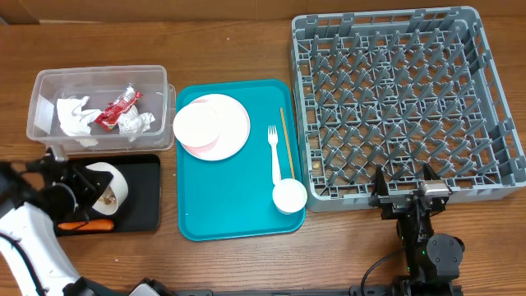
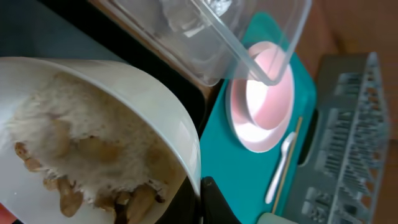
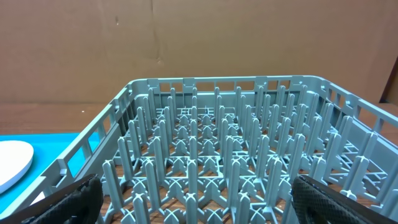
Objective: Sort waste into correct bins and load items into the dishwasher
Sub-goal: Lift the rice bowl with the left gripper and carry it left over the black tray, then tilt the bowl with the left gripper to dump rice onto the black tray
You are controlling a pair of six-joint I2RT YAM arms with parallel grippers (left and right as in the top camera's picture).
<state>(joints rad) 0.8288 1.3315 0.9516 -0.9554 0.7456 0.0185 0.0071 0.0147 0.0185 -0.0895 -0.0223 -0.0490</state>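
My left gripper (image 1: 89, 194) is shut on the rim of a small white bowl (image 1: 105, 189), held tipped on its side over the black tray (image 1: 144, 197). The left wrist view shows white rice and beige food bits (image 2: 87, 149) stuck inside the bowl. An orange carrot (image 1: 87, 224) lies on the black tray. The clear tub (image 1: 49, 86) holds white napkins (image 1: 74, 115) and a red wrapper (image 1: 117, 107). The pink plate (image 1: 234, 131), fork (image 1: 274, 152), chopstick (image 1: 284, 140) and white cup (image 1: 289, 196) lie on the teal tray. My right gripper (image 1: 408, 196) is open and empty at the grey rack's (image 1: 403, 99) front edge.
The teal tray (image 1: 238, 205) sits between the bins and the rack. A second white bowl (image 1: 196, 125) rests on the pink plate. In the right wrist view the rack's pegs (image 3: 217, 155) fill the space just ahead of the open fingers.
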